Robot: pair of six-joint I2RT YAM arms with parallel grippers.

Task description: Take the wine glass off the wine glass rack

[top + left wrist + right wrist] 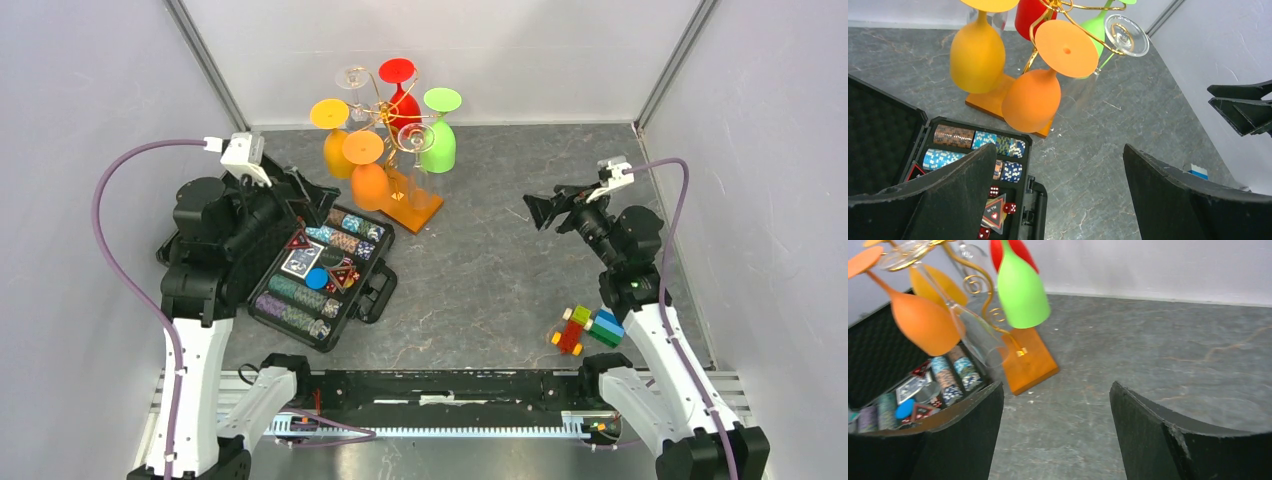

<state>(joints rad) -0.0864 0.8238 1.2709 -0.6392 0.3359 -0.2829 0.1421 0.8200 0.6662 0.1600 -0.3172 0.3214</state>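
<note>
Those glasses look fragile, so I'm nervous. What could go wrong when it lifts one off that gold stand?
The glasses hang crowded: the orange wine glass hangs right beside a clear wine glass, so pulling one could knock its neighbour. The wine glass rack has a thin stem on a small wooden base; a sideways tug might tip it. The open poker chip case lies beside that base, crowding a low approach.

Shows a dark grey, marble-veined tabletop (480, 270), closed in on three sides by plain white walls (520, 50) meeting at slim metal corner posts (206, 60); lit softly and evenly.
</note>
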